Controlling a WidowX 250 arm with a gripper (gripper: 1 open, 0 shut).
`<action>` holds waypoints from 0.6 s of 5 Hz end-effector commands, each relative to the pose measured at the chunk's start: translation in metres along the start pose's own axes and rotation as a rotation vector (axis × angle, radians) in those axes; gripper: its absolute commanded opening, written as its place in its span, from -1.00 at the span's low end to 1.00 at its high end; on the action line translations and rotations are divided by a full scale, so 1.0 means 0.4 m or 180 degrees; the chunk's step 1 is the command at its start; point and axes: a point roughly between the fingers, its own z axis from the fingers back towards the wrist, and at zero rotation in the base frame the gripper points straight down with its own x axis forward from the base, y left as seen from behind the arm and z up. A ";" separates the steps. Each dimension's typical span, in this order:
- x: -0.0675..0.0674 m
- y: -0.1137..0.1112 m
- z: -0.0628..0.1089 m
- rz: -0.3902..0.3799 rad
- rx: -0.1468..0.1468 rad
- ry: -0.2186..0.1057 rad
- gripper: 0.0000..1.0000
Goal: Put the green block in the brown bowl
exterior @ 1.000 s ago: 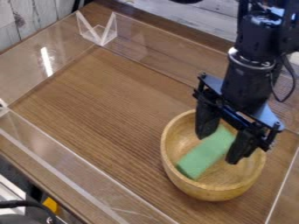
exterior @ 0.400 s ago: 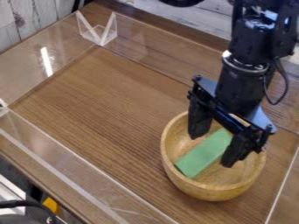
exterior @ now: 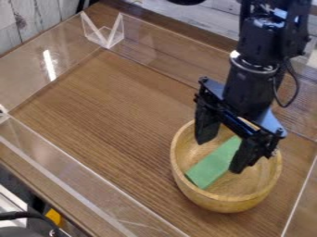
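Note:
The green block (exterior: 212, 168) lies flat inside the brown bowl (exterior: 198, 194), slanting across its hollow. The bowl sits on the wooden table at the lower right. My gripper (exterior: 232, 145) hangs just above the bowl's far side, open, with its two black fingers (exterior: 206, 128) spread wide and nothing between them. The block's upper end lies below the gap between the fingers. The black arm rises up and out of the frame at the top right.
A clear acrylic wall (exterior: 50, 65) rings the wooden table (exterior: 111, 111), with a clear bracket (exterior: 103, 30) at the far corner. The wall's right side runs close beside the bowl.
The open gripper has risen and shifted slightly left, away from the bowl. The green block stays lying in the bowl.

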 end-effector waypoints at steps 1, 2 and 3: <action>-0.004 0.015 0.029 0.0053 0.0007 -0.0166 1.00; -0.006 0.023 0.030 0.0086 0.0015 -0.0179 1.00; -0.008 0.033 0.034 0.0126 0.0030 -0.0200 1.00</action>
